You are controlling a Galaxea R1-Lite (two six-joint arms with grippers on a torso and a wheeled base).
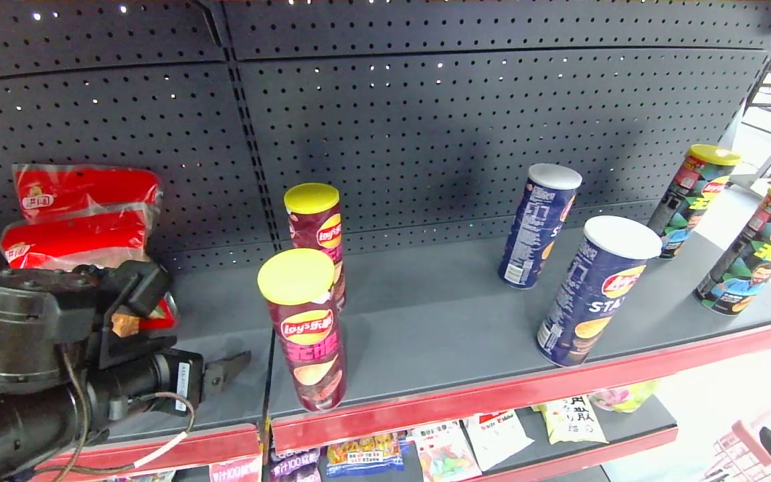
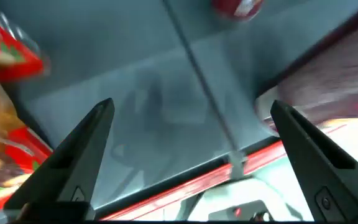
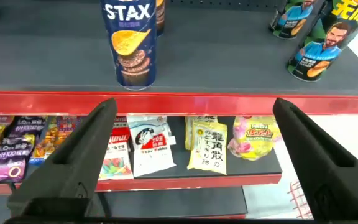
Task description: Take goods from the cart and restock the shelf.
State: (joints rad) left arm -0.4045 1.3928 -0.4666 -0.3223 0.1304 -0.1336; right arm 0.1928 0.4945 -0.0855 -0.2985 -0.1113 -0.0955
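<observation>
Head view puts the left end effector (image 1: 225, 371) low over the shelf (image 1: 439, 314), just beside the front maroon can (image 1: 305, 328), which stands upright at the red edge. The left wrist view settles what that angle leaves unclear: its fingers are spread wide, holding nothing. The right wrist view adds the right end effector (image 3: 192, 102), likewise wide open and empty, facing the front blue can (image 3: 128, 40). With both empty, I judge the front maroon can is next: move the left end effector on toward it.

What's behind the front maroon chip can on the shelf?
A second maroon can with a yellow lid stands right behind the front maroon can, then the pegboard back panel. The front can covers its lower part.
</observation>
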